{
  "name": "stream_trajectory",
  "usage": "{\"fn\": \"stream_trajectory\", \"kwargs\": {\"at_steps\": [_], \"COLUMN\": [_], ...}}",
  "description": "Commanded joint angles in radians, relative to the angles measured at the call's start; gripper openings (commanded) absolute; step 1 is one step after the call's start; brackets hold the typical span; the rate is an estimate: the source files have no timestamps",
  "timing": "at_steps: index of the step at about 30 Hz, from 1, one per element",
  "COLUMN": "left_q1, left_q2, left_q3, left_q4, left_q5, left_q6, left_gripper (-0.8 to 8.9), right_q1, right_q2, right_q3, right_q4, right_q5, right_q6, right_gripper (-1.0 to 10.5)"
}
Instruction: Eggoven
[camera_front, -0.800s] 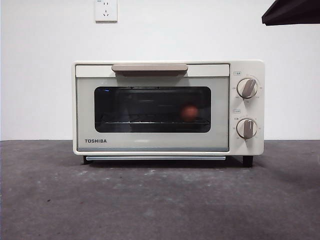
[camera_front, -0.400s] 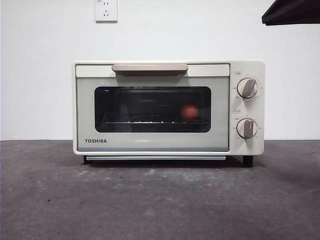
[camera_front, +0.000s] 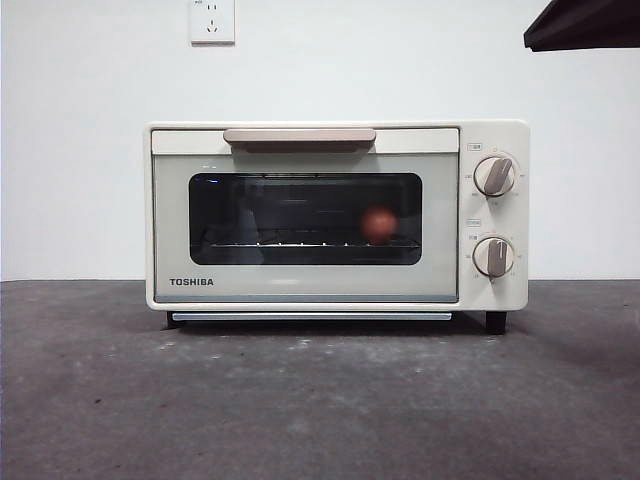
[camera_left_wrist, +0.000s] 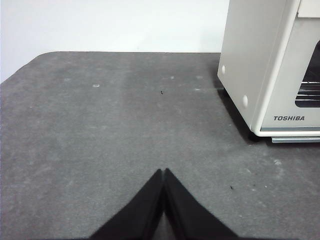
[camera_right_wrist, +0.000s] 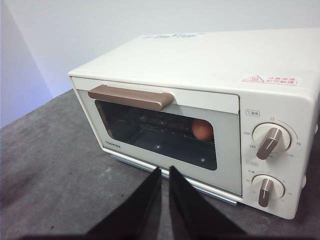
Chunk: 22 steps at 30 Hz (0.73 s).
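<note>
The toaster oven (camera_front: 337, 215) stood on the dark grey table (camera_front: 320, 400) with its door closed, beige handle (camera_front: 300, 136) along the top edge of the door and two knobs (camera_front: 494, 176) stacked at the oven's 3 o'clock side. Through the dark glass window (camera_front: 305, 218) I could see the egg (camera_front: 378, 225) (reddish-brown, a little blurred by the glass) sitting on the wire rack (camera_front: 300, 243), toward the 3 o'clock end of the chamber. My left claw (camera_left_wrist: 163, 172) was pressed together, holding nothing, low over bare table with the oven's side wall off toward 2 o'clock. My right claw (camera_right_wrist: 165, 171) hung high, out past the oven's knob side, its jaws nearly together with a thin gap, empty, the egg up toward 1 o'clock behind the glass.
</note>
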Motion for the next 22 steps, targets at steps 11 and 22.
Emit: {"fn": "stream_trajectory", "kwargs": {"at_steps": [11,22], "left_q1": [0.003,0.003], "left_q2": [-0.002,-0.002], "left_q3": [-0.028,-0.028], "left_q4": [0.014,0.014], "left_q5": [-0.001,-0.001], "left_q6": [-0.002,-0.002], "left_gripper": [0.08,0.07], "right_q1": [-0.070,-0.405], "right_q2": [-0.094,-0.359], "right_q3": [0.006,-0.129], "right_q4": [-0.023,-0.061], "right_q5": [0.025,0.026], "right_q6": [-0.088,-0.194], "right_gripper": [0.0,0.0]}}
